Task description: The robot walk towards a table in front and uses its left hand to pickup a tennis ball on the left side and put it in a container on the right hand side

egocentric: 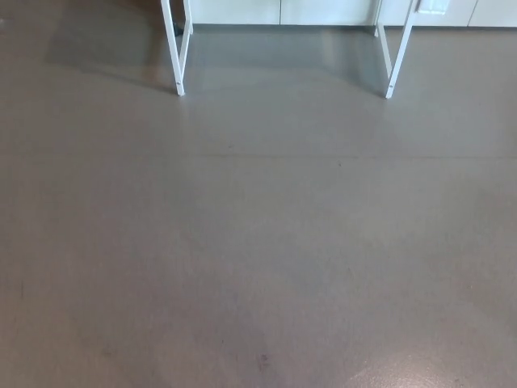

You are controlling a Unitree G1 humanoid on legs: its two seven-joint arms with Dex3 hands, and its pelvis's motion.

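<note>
Since only the white table legs (173, 48) show beyond the grey floor (258, 242), with tennis ball, container, left hand and right hand all out of view, the walk should stay centred between them, the ball presumably on the unseen tabletop.
</note>
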